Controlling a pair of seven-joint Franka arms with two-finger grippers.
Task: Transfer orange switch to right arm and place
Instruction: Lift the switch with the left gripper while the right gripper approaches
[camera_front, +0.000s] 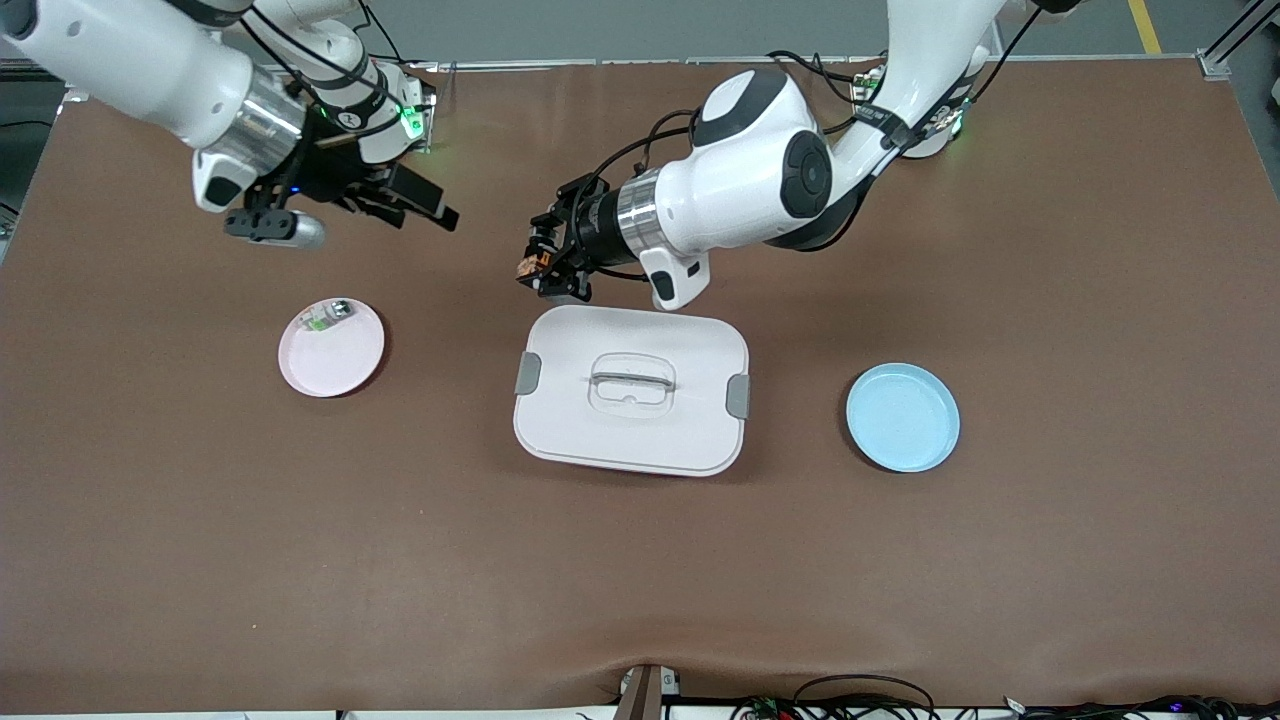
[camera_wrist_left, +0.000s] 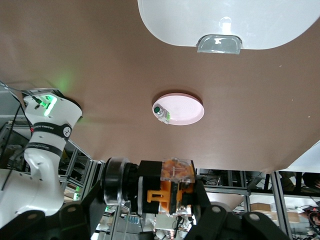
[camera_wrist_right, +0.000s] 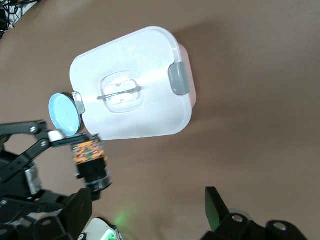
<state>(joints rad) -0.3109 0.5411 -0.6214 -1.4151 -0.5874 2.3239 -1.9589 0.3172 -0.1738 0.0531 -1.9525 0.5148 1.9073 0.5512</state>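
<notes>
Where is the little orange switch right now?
The orange switch is pinched in the left gripper, up in the air just above the white lidded box's edge toward the robots.

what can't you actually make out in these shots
- Small part on the pink plate: too small in the front view to identify; clear and green is all that shows.
- Box contents: hidden by its closed lid in every view.
- Orange switch in the left end effector: its fingers cover the sides in the left wrist view.
- Right end effector: open, its fingertips partly cut off by the right wrist view's edge.
</notes>
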